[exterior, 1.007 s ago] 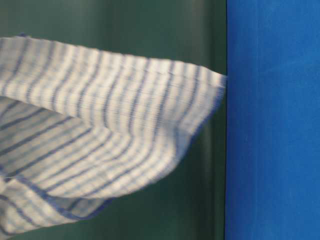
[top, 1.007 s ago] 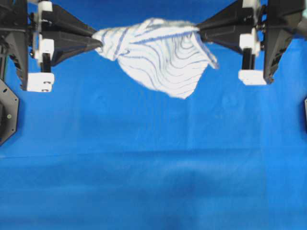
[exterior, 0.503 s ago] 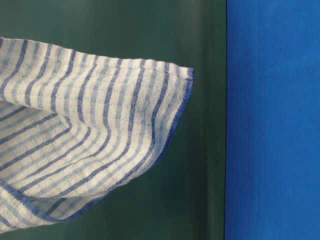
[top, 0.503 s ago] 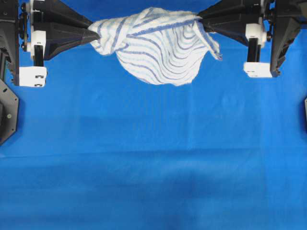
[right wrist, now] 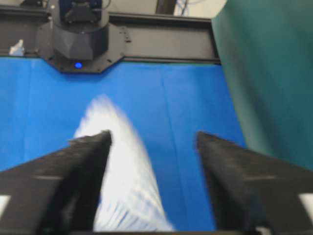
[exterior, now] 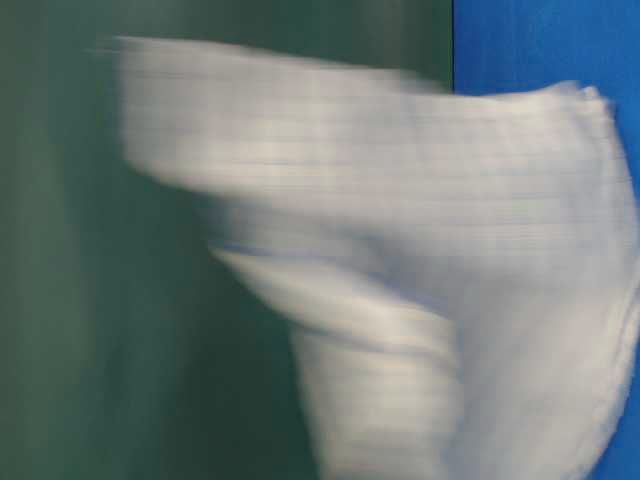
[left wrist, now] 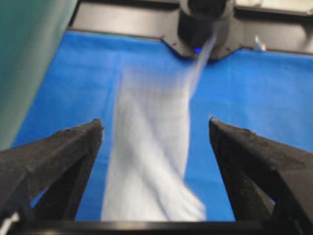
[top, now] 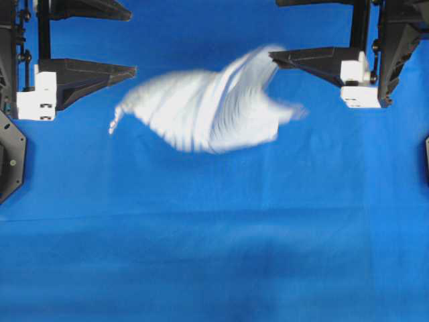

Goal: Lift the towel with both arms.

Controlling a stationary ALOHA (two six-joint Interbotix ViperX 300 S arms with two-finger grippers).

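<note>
The towel (top: 208,111) is a motion-blurred white shape in mid-air over the blue sheet, between the two arms and held by neither. It fills much of the table-level view (exterior: 400,250), too blurred to show its stripes. My left gripper (top: 127,40) is open, its fingers spread wide, and the towel (left wrist: 146,161) passes loose between and beyond them in the left wrist view (left wrist: 154,125). My right gripper (top: 275,30) is open too. In the right wrist view (right wrist: 152,136) the towel (right wrist: 127,181) streaks beside the left finger.
The plain blue sheet (top: 214,235) covers the table. A dark green backdrop (exterior: 100,300) stands behind. The opposite arm's black base (left wrist: 203,19) sits at the sheet's far edge, as does the other base (right wrist: 78,34). Black mounts show at the edges (top: 10,161).
Both grippers have opened and let go of the towel. The towel, held stretched between them before, now drops and blurs below them. The arms sit a little further apart.
</note>
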